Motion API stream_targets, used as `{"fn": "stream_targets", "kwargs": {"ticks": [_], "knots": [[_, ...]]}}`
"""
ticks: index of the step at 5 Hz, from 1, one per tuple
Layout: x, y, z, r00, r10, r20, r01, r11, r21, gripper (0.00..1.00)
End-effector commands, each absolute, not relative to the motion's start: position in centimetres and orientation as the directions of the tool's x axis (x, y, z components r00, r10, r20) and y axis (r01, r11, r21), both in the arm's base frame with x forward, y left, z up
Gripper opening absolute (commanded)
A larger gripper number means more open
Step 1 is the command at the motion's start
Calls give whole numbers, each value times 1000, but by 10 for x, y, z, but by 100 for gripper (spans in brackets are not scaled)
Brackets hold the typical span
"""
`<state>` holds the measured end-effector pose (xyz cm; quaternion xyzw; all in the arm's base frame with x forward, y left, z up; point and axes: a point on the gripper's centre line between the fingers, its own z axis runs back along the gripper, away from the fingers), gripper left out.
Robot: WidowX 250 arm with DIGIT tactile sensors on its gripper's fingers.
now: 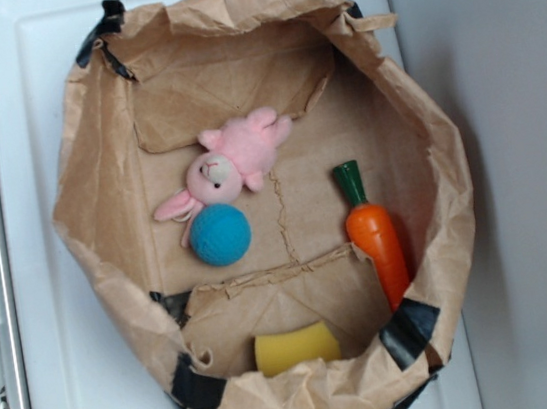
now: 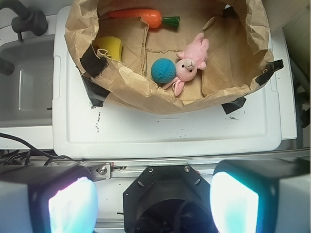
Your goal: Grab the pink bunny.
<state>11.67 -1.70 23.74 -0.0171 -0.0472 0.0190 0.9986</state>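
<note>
A brown paper bag (image 1: 108, 246) with rolled-down walls sits on a white tray (image 1: 30, 115), patched at the rim with strips of black tape (image 1: 199, 386). Down on its floor lies the pink bunny (image 1: 233, 161), on its back with its whitish face up, and the blue ball (image 1: 220, 235) sits just beside its head, touching or nearly so. One long ear trails out past the ball. An orange carrot (image 1: 379, 241) with a green top lies well apart from the bunny near the opposite wall, and a yellow sponge (image 1: 296, 348) is tucked against the wall at the bottom of the exterior view.

That exterior view shows only the bag and its contents; the claw is nowhere in it. The wrist view is where it appears: the gripper (image 2: 153, 201) hangs well back from the bag, outside the tray, its two fingers (image 2: 72, 206) large and blurred at the bottom corners with a wide gap between them, holding nothing. From there the bunny (image 2: 192, 63) is seen deep in the bag with the ball (image 2: 163, 70) against its head. The wrist view also takes in a pale sink (image 2: 24, 82) beside the tray and a black base (image 2: 165, 194) between the fingers, neither of which the exterior view shows clearly.
</note>
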Motion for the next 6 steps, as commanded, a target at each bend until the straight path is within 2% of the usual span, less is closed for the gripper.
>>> {"fn": "stream_targets", "kwargs": {"ticks": [1, 2, 3, 4, 6], "knots": [[117, -17, 237, 995, 39, 94, -36, 999, -36, 100], [88, -17, 243, 994, 5, 106, 1, 998, -55, 100], [88, -8, 237, 991, 15, 131, -8, 998, -55, 100], [86, 9, 225, 990, 94, 100, -93, 996, -12, 100], [86, 9, 225, 990, 94, 100, -93, 996, -12, 100]]}}
